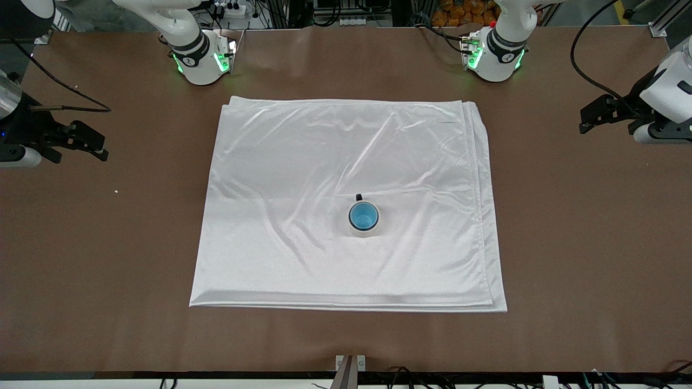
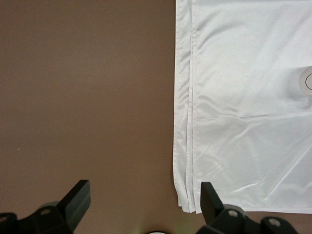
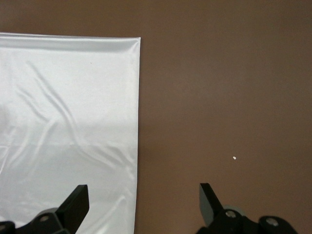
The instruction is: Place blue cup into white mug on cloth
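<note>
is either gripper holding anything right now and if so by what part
Nothing is held. The left gripper and right gripper are open over bare table; the light-blue handleless cup sits inside the off-white ceramic mug.

Cloth (image 1: 303, 178): satin-like fabric, shiny white, bright highlights along the creases, lightly wrinkled; layered hemmed edges (image 2: 187, 146) show in the left wrist view.

Table (image 1: 584, 232): matt brown, smooth and even, paper- or vinyl-like covering, faint soft sheen near the bases. Pale crumbs on it.

Mug (image 1: 353, 229): off-white, glazed ceramic look, dull gloss; small dark handle (image 1: 358, 198).

Cup (image 1: 363, 216): bright blue inside, smooth and slightly glossy; material cannot be told.

Left gripper (image 2: 145, 200) and right gripper (image 3: 144, 197): fingers matt black, plastic-looking, hard flat faces.

Arm bases (image 1: 201, 60): glossy white plastic shells, black bands.
</note>
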`<state>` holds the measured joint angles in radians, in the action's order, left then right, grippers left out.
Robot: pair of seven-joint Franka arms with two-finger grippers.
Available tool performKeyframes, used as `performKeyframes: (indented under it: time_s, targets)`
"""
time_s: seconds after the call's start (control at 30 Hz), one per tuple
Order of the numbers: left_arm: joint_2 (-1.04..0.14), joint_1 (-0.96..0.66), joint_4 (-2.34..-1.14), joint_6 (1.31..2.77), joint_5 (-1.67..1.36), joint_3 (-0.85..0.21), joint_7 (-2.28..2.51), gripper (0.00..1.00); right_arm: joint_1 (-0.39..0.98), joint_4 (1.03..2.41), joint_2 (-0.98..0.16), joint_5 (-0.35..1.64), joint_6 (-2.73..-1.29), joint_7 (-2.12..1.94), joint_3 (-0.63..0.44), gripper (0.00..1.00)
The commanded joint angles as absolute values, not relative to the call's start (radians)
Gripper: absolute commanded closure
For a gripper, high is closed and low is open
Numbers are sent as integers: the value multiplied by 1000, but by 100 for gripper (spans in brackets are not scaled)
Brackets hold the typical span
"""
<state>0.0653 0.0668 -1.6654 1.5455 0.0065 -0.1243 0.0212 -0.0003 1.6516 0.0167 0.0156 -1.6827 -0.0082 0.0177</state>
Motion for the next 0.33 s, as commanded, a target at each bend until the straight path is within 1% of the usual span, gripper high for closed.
performKeyframes:
  time_s: [0.0, 0.3]
  targets:
    - [91, 78, -1687, 1539, -14, -126, -8, 0, -2, 1621, 5, 12, -1664, -17, 21, 0]
    - [90, 77, -1687, 1539, -14, -126, -8, 0, -2, 1621, 11, 12, -1677, -18, 18, 0]
